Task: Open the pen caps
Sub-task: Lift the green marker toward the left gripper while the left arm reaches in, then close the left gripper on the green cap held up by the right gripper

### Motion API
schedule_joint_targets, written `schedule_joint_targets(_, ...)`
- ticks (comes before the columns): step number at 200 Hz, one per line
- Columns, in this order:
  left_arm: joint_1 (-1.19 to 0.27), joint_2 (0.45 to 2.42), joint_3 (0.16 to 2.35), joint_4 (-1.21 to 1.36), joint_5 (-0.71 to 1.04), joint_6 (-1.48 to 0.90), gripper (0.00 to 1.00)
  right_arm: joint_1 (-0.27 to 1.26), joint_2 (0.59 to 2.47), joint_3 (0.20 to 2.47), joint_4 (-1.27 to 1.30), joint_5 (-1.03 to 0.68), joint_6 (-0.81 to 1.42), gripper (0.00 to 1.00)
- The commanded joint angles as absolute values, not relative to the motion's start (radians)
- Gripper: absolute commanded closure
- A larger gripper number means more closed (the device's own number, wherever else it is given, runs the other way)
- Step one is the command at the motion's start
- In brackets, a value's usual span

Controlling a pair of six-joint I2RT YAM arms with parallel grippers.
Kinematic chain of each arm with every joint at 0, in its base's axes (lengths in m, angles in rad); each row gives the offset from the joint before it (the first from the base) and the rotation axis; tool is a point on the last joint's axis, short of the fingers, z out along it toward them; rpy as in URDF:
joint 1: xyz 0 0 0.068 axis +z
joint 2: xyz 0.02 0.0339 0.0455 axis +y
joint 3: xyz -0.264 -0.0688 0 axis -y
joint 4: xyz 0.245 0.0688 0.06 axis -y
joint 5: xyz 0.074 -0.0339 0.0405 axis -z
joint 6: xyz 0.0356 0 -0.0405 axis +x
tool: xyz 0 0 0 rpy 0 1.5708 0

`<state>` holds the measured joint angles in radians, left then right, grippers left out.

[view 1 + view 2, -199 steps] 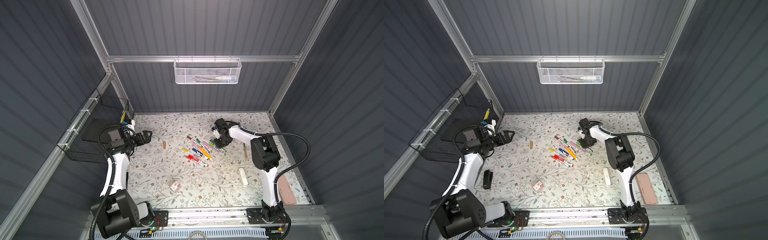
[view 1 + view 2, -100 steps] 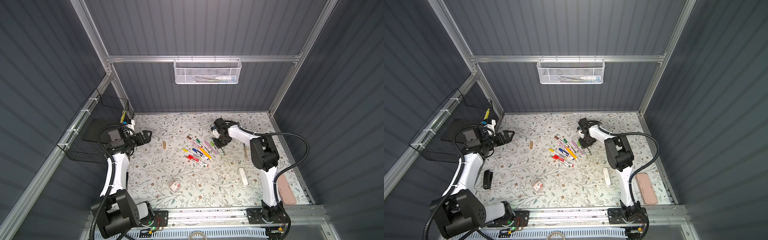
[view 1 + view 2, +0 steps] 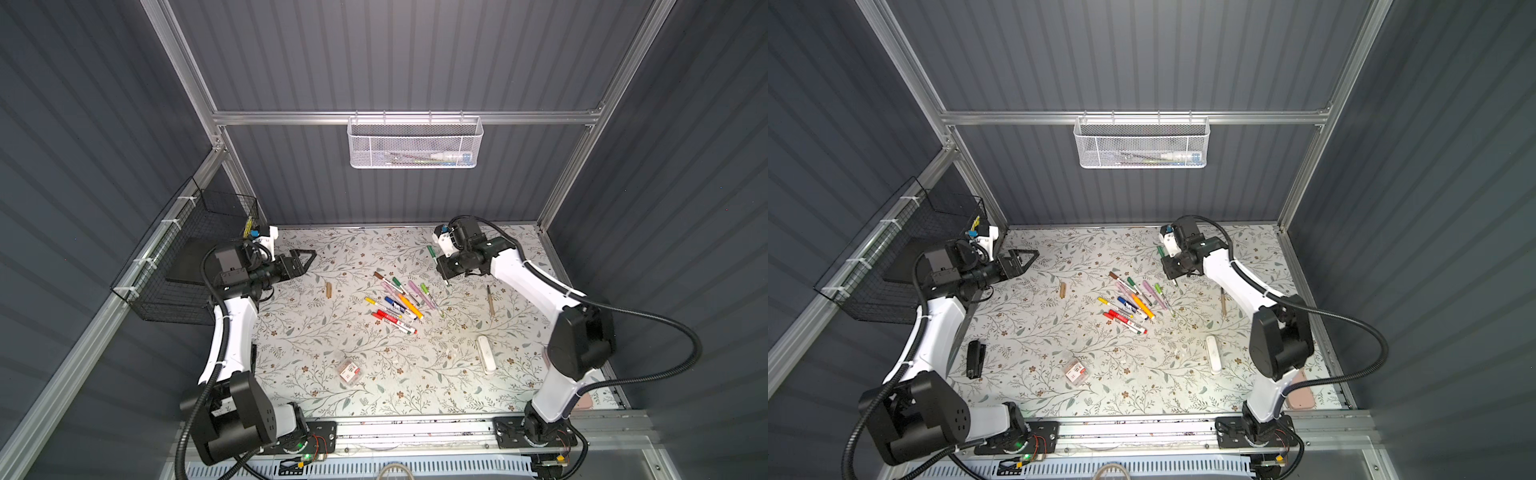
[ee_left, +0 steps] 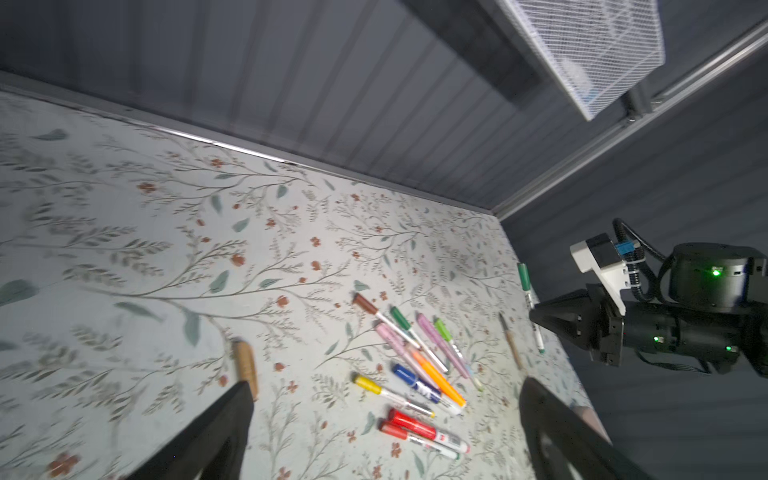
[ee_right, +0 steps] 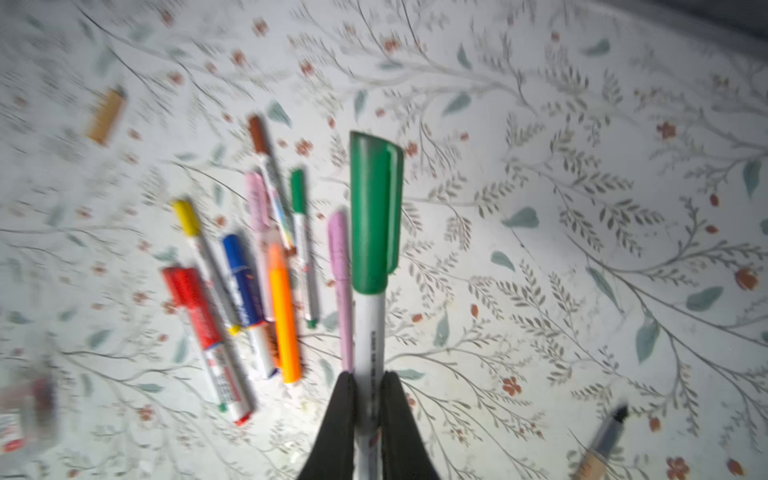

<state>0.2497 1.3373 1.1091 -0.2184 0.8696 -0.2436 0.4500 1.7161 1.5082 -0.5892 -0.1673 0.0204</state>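
My right gripper (image 5: 368,384) is shut on the white body of a pen whose green cap (image 5: 376,212) is still on and points away from the jaws. In both top views this gripper (image 3: 448,272) (image 3: 1176,272) holds the pen above the mat, behind the pile. Several capped pens (image 3: 395,301) (image 3: 1127,301) lie together mid-table, with brown (image 4: 365,305), yellow (image 4: 368,384), blue (image 5: 237,266) and red (image 5: 187,299) caps on. A loose tan cap (image 3: 328,289) (image 4: 245,365) lies left of them. My left gripper (image 3: 305,259) (image 4: 386,384) is open and empty at the far left.
An uncapped tan pen (image 3: 490,301) lies at the right. A white oblong case (image 3: 486,354) and a small clear box (image 3: 350,370) sit nearer the front. A black wire basket (image 3: 187,257) hangs on the left wall, a white mesh basket (image 3: 415,143) on the back wall.
My right gripper's jaws have closed on the green-capped pen, and the gripper has risen well up with it. The left arm has risen and moved sideways a little.
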Motion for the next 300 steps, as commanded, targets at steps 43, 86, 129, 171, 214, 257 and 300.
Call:
schedule_joint_targets(43, 0.024, 1.417, 1.198, 0.261, 1.072, -0.528, 0.01, 0.610, 1.536, 1.315, -0.088, -0.414, 0.339, 1.00)
schedule_joint_targets(86, -0.045, 1.506, 1.229, 0.469, 1.075, -0.660, 0.04, 0.718, 1.586, 1.350, 0.023, -0.318, 0.431, 1.00)
schedule_joint_targets(129, -0.126, 1.544, 1.185, 0.562, 1.125, -0.628, 0.05, 0.732, 1.653, 1.339, 0.208, -0.425, 0.571, 1.00)
schedule_joint_targets(171, -0.126, 1.548, 1.138, 0.645, 1.140, -0.650, 0.17, 0.729, 1.680, 1.367, 0.228, -0.480, 0.595, 1.00)
schedule_joint_targets(214, -0.127, 1.536, 1.162, 0.410, 1.121, -0.496, 0.35, 0.728, 1.714, 1.403, 0.205, -0.494, 0.566, 1.00)
schedule_joint_targets(257, -0.127, 1.533, 1.160, 0.405, 1.117, -0.526, 0.47, 0.727, 1.744, 1.443, 0.158, -0.482, 0.515, 1.00)
schedule_joint_targets(300, -0.128, 1.532, 1.141, 0.573, 1.115, -0.729, 0.60, 0.730, 1.756, 1.444, 0.168, -0.472, 0.497, 1.00)
